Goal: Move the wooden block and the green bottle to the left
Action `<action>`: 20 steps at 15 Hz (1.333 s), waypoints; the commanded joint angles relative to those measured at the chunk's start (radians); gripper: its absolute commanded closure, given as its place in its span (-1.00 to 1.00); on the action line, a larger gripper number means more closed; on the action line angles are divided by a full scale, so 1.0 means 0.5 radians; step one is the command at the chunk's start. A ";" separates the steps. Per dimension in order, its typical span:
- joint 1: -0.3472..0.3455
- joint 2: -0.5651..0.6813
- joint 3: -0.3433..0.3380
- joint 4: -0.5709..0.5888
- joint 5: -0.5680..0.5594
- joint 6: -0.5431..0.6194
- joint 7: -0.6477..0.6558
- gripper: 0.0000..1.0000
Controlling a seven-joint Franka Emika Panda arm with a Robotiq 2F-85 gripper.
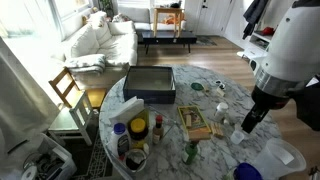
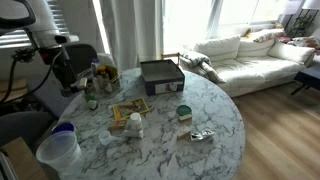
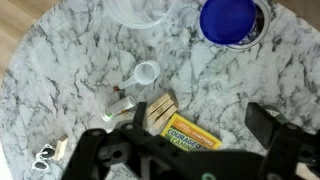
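Entry: my claw (image 3: 190, 150), jaws apart, nothing held, above the marble table (image 3: 60, 60). Wooden block (image 3: 183, 130) lies flat below, framed between the jaws. Green bottle (image 1: 190, 152) stands upright near the block.

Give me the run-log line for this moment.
gripper: open, empty, raised clear of objects | wooden block: flat, untouched | green bottle: upright, untouched | grasp: none yet
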 commanded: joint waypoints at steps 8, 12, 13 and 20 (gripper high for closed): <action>0.047 0.031 -0.018 0.015 0.013 -0.013 0.075 -1.00; 0.010 0.171 0.107 0.096 0.060 -0.041 0.604 -1.00; 0.007 0.203 0.123 0.112 0.072 -0.017 0.727 -1.00; 0.047 0.409 0.113 0.270 0.238 0.032 1.441 -1.00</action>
